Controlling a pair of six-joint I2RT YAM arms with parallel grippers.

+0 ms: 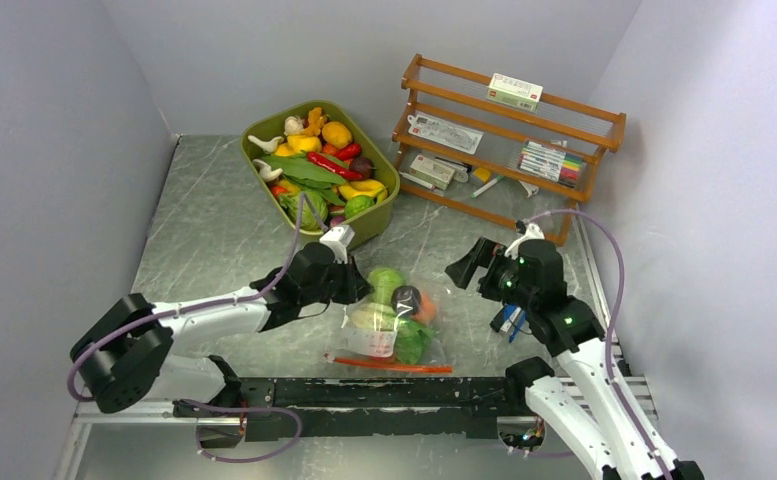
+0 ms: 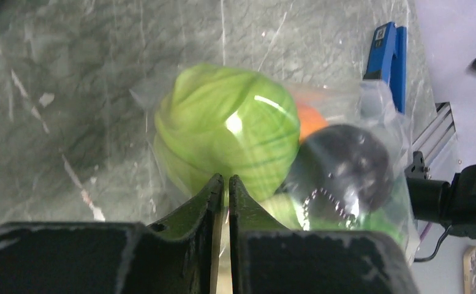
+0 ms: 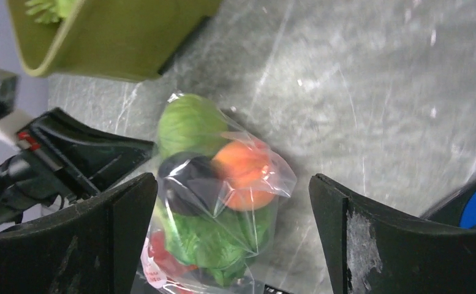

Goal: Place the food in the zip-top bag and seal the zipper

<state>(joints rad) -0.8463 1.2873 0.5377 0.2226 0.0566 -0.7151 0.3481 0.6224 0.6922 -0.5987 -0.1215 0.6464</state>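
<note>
Bag [image 1: 392, 322] bulges on bench [image 1: 214, 250]: cabbage [image 2: 226, 125], ball [image 2: 345, 162], peach [image 3: 242, 171], lettuce [image 3: 204, 242] inside. I see left end effector [image 2: 223, 184] pinching its film, right end effector [image 3: 232, 184] spread.

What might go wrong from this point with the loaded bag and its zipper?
1. The left hand pinches only thin film of the clear plastic zip-top bag beside the round green toy cabbage; a pull might slip or tear it.
2. Whether the orange-red zipper strip is closed cannot be told, so tilting may spill the contents.
3. The open right hand hovers near the blue-handled tool and may knock it.
</note>
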